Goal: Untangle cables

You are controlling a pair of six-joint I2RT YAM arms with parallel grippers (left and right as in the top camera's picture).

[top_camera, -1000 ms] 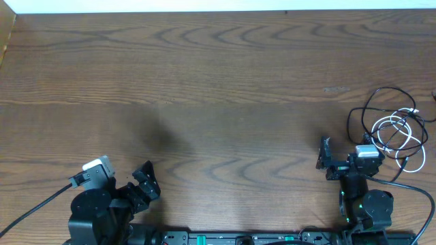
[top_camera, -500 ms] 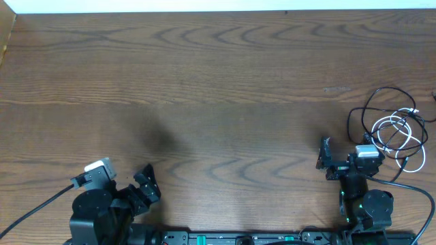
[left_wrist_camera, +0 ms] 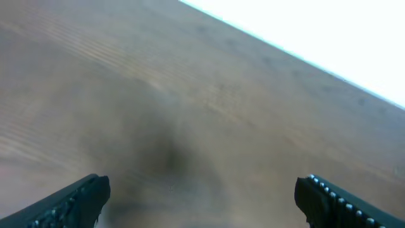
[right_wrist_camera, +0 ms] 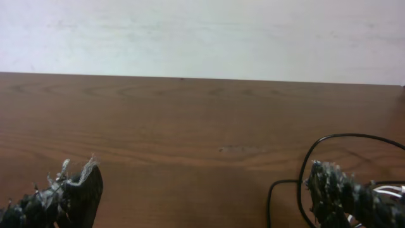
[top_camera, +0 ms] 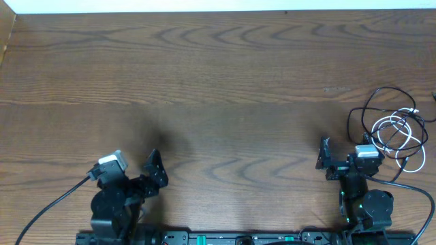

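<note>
Left gripper (left_wrist_camera: pixel 202 204) has swung toward the right gripper (right_wrist_camera: pixel 202 197) and slightly farther from the robot base since a second ago; everything else unchanged.

- Thin black cable (right_wrist_camera: pixel 354 134) and thin white cable (top_camera: pixel 390 121): looped together in one loose tangle, just beyond the right gripper and to its right, flat on the brown wood-grain desk (top_camera: pixel 218 82). One black loop lies just beside its right finger.
- Right jaws: spread, holding nothing.
- Left jaws: spread, holding nothing, well apart from the right gripper.
</note>
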